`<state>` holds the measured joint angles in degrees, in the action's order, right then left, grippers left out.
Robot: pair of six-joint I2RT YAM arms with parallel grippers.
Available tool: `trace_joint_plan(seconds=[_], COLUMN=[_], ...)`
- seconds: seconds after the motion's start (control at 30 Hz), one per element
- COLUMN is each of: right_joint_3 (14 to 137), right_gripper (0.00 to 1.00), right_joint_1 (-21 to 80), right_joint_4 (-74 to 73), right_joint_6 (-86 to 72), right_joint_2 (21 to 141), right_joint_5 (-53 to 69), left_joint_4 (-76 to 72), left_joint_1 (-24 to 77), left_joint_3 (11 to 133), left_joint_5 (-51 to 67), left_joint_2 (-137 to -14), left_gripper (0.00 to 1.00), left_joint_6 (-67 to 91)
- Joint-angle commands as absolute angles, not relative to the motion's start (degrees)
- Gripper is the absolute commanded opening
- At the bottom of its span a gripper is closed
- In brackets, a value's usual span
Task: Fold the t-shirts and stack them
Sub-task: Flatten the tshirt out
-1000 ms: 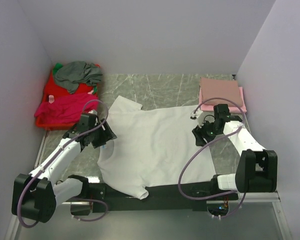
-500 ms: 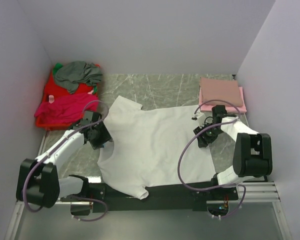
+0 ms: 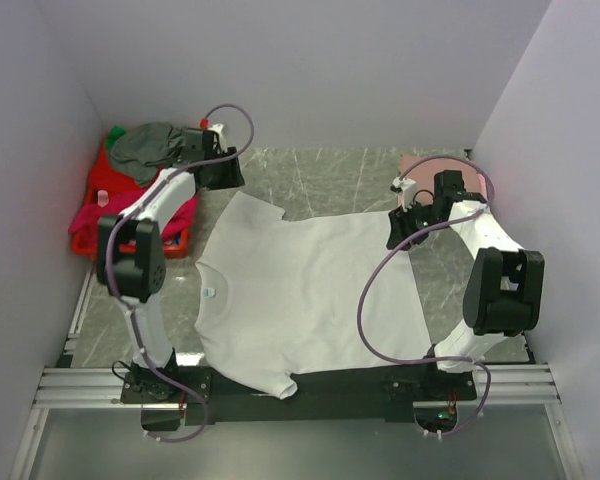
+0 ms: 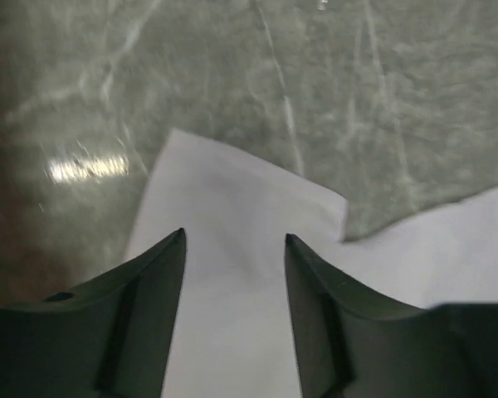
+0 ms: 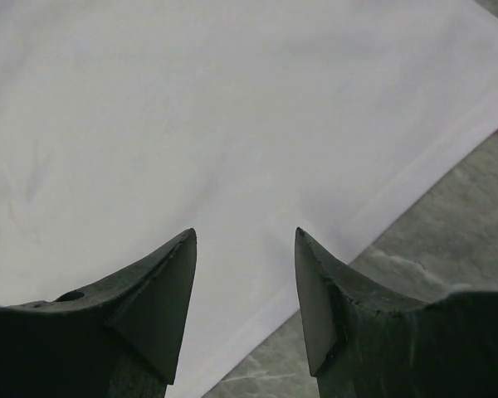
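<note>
Pale walls close in the grey marbled bench (image 3: 320,175) on three sides. The white t-shirt (image 3: 310,290) lies flat across its middle, collar toward the left edge and hem toward the right, one sleeve hanging over the near edge.

Half a second ago my left gripper (image 4: 235,236) sat by the collar. Now that arm has swung to the far-left corner, just beside the red basket (image 3: 85,243). My left fingers are parted with nothing between them, and they hang over the tee's far sleeve (image 3: 248,207). With that arm gone, the small light-blue neck label (image 3: 211,292) shows.

My right gripper (image 5: 245,232) has gone from midway along the hem toward the far-right corner. It is spread just as wide and holds nothing. Below it are white cloth and the hem running diagonally, with bare bench beyond. From the wrist view I cannot tell whether those tips touch the fabric.

The shirt itself has not shifted. In the basket the grey t-shirt (image 3: 150,150) lies on top, with the magenta t-shirt (image 3: 88,215) draped over the rim. The folded pale pink t-shirt (image 3: 418,163) sits at the far-right corner, mostly hidden by my right arm.
</note>
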<state>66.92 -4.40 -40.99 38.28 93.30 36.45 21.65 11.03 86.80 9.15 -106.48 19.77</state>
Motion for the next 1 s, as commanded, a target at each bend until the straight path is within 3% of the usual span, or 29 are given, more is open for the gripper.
trace_joint_plan(seconds=[0.0, 0.13, 0.33, 0.97], right_joint_3=[68.6, 67.9, 67.7, 66.8], right_gripper=[0.58, 0.58, 0.58, 0.58], right_joint_1=[-4.7, -4.7, -4.7, -5.8], right_joint_4=[-42.9, -41.8, -41.0, -41.1], right_joint_6=[37.5, 38.1, 38.0, 38.8], right_joint_2=[94.0, 92.8, 93.3, 94.9], right_joint_5=[42.9, 42.5, 43.5, 44.3], left_joint_4=[25.6, 24.4, 26.3, 29.7], left_joint_1=[10.6, 10.2, 9.5, 9.3], left_joint_3=[96.7, 102.7, 110.4, 112.3], left_joint_5=[8.0, 8.6, 6.9, 14.1], left_joint_2=[-115.8, -123.6, -131.0, -137.5], left_gripper=[0.54, 0.37, 0.37, 0.38], left_joint_6=[8.2, 3.5, -1.2, -5.4])
